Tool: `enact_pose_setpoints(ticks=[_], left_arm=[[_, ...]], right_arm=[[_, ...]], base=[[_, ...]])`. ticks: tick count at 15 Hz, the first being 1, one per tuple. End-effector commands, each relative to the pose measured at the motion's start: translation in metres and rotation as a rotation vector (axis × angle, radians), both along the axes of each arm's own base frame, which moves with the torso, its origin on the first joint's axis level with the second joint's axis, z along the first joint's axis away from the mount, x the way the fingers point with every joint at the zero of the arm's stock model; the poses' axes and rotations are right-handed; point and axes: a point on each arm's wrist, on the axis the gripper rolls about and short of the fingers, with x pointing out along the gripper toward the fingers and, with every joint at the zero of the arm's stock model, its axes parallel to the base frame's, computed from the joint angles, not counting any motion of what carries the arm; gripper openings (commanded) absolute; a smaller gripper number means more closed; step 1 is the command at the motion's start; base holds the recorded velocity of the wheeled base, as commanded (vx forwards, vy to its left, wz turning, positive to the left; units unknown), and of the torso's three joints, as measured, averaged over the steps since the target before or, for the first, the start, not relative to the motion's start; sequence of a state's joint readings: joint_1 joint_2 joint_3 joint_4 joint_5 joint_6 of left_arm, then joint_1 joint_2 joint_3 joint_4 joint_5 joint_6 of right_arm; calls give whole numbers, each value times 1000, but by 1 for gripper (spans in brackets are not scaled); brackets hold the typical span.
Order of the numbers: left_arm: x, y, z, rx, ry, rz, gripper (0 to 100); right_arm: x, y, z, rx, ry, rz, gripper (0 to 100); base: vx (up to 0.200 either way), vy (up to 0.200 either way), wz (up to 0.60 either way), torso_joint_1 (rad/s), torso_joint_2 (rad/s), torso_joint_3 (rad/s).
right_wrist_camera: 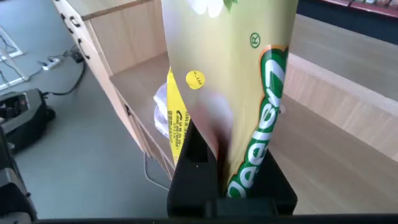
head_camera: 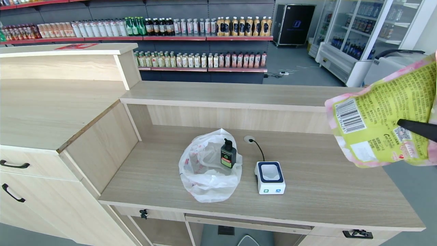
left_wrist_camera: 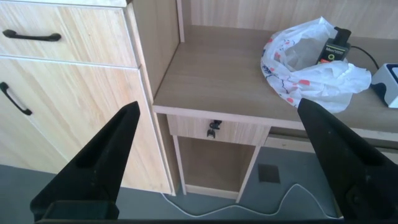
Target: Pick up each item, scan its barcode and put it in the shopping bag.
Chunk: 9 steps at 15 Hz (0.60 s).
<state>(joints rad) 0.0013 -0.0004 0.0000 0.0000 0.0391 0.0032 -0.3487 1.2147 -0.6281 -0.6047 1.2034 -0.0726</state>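
Right gripper [right_wrist_camera: 214,162] clamped on green snack pouch [head_camera: 382,112], held up right of scanner [head_camera: 269,177], barcode [head_camera: 350,116] exposed. I judge it light, soft, slippery film; grip near the edge. Left gripper [left_wrist_camera: 219,104] spread apart, held above counter [left_wrist_camera: 205,81] height.

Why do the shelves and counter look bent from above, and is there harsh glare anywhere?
Head view: a wide lens bends straight lines, so the shelves bow and the counter edges slant; lighting is even, faint shadow by the scanner. Left wrist view: the open left end effector reads as dark silhouettes. Right wrist view: the snack pouch carries a pale sheen, no hard glare.
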Motion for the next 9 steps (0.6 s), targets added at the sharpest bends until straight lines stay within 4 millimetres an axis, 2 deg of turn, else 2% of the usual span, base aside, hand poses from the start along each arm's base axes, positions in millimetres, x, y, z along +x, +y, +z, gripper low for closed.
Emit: enact_pose_setpoints(ticks=[1,4,7,9], left_arm=[[0,0,0,0,0,1,100],[0,0,0,0,0,1,100],[0,0,0,0,0,1,100],[0,0,0,0,0,1,100]], right_arm=[[-27,25,24,51,-33,105,0],[-26,55,31,209,78,202,0],[-24,89,28,258,67,201,0],[-32,97,23,256,80,235,0]], base=[[0,0,0,0,0,0],[0,0,0,0,0,0],[0,0,0,0,0,0],[0,0,0,0,0,0]])
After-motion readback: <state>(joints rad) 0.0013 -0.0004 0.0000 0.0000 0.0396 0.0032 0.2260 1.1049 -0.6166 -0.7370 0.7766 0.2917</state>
